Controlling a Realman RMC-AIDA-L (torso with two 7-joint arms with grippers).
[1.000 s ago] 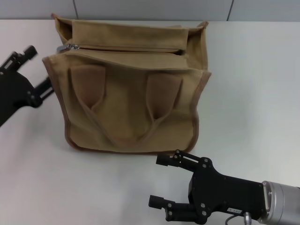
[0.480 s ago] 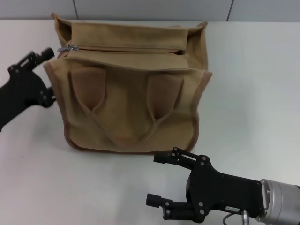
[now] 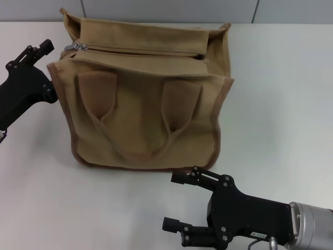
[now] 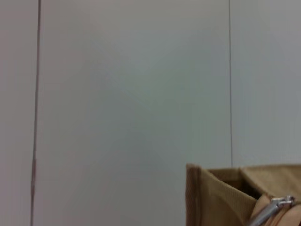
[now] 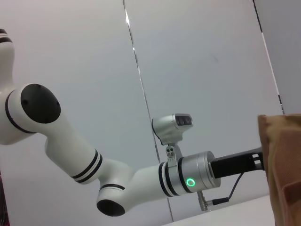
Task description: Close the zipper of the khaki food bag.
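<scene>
The khaki food bag [image 3: 145,104] stands on the white table, its handles lying flat on the side facing me. Its zipper [image 3: 140,52] runs along the top, with the silver slider [image 3: 76,47] at the left end. My left gripper [image 3: 48,70] is open right beside the bag's upper left edge, the upper finger just left of the slider. The left wrist view shows the bag's corner [image 4: 211,197] and the slider [image 4: 278,206]. My right gripper [image 3: 175,202] hangs open in front of the bag, near the table's front, touching nothing.
The white table [image 3: 281,104] extends to the right of the bag and in front of it. A grey panelled wall [image 3: 166,10] stands right behind the bag. The right wrist view shows my left arm [image 5: 141,179] and the bag's edge [image 5: 282,160].
My left gripper closed in on the bag's upper left corner, then moved slightly toward the wall. The bag's top left corner and slider shifted up a little. The right gripper barely moved.
</scene>
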